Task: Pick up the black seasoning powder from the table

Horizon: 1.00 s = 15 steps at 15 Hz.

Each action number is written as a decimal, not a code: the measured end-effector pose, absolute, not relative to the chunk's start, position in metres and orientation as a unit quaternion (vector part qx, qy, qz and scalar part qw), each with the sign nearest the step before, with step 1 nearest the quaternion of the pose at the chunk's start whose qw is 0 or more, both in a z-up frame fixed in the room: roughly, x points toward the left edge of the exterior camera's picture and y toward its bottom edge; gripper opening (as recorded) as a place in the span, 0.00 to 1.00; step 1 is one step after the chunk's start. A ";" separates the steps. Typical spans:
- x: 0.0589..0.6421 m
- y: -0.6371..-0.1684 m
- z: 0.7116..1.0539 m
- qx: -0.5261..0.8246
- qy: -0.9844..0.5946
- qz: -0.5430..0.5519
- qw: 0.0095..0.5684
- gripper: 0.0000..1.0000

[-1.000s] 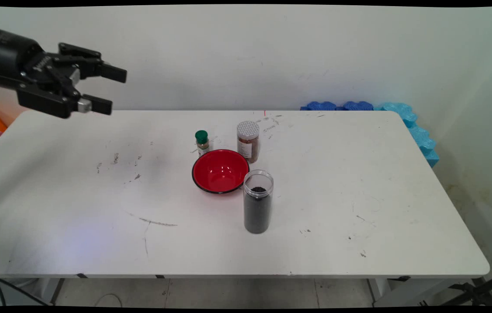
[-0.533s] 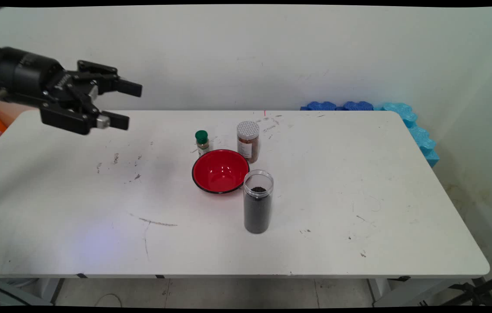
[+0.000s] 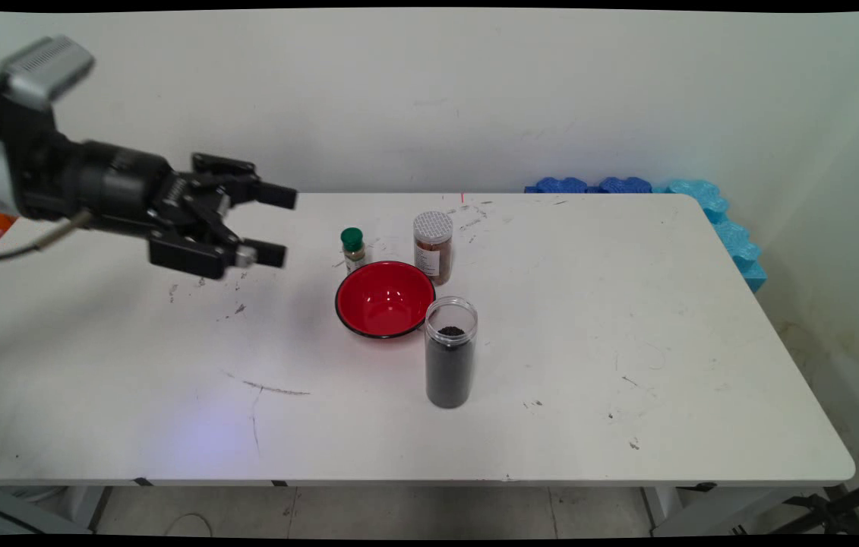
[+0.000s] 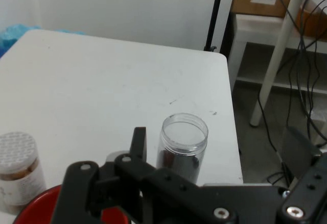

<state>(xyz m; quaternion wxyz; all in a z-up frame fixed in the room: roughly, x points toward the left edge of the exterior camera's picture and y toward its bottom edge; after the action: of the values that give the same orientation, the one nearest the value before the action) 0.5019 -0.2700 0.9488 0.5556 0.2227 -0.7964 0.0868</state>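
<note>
I see the gripper with jaws wide, holding nothing, above the table left of the green-capped bottle and red bowl.

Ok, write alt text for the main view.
A black gripper, fingers open and empty, hangs above the white table, left of a red bowl. Behind the bowl stand a green-capped bottle and a silver-lidded jar; an open jar of dark grains stands beside it.
</note>
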 end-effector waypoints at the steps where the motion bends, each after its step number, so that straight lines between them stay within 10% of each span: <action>1: 0.496 -0.270 0.943 0.225 -0.796 0.087 0.556 1.00; 15: 0.426 -0.278 0.860 0.228 -0.795 0.102 0.553 1.00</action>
<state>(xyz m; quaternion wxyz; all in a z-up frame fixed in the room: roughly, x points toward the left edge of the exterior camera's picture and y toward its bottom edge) 0.4263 -0.2777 0.8602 0.5530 0.2276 -0.7949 0.1023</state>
